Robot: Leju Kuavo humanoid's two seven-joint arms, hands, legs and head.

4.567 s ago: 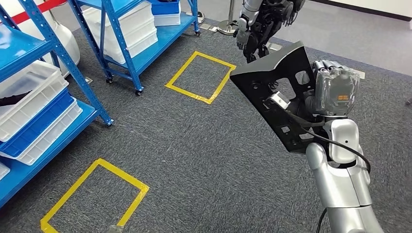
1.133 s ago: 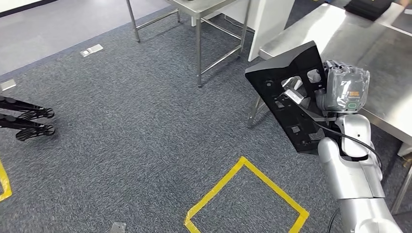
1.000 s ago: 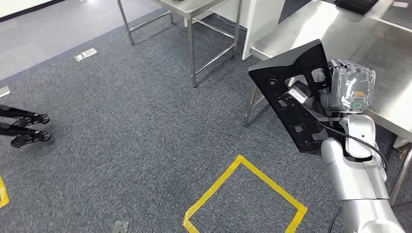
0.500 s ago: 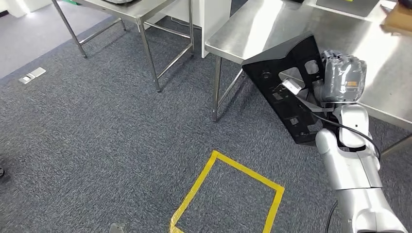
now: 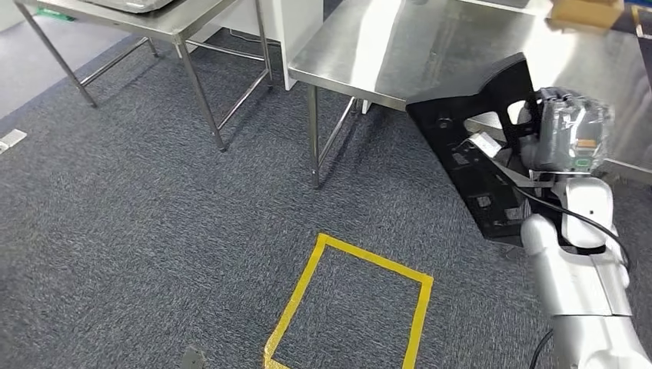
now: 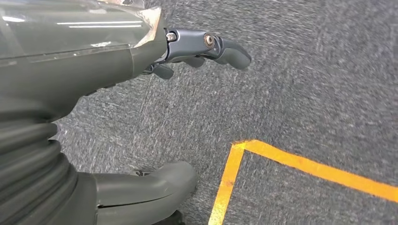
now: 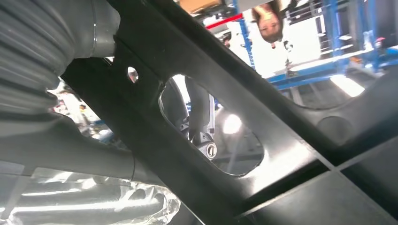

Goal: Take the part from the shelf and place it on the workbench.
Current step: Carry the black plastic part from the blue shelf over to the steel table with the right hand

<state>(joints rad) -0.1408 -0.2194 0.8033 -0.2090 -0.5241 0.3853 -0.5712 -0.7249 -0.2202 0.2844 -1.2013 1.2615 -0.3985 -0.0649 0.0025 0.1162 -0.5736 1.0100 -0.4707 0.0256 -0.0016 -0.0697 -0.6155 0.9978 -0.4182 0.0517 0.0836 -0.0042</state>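
The right hand (image 5: 567, 138) grips the flat black plastic part (image 5: 480, 165), tilted on edge, beside the stainless-steel table (image 5: 430, 46); its upper corner could clip the table edge. The left hand (image 6: 70, 93) hangs fingers (image 6: 220, 47) apart, holding nothing, over grey carpet with a yellow taped square (image 5: 350, 304); a second steel table (image 5: 154, 15) stands nearby.

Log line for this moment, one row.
phase: carrying | right hand: holds black part | left hand: empty, over carpet | part: tilted, beside steel workbench edge, not yet set down

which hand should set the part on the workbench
Right. The right hand already holds the black part by the workbench edge; the left hand hangs over the carpet holding nothing.
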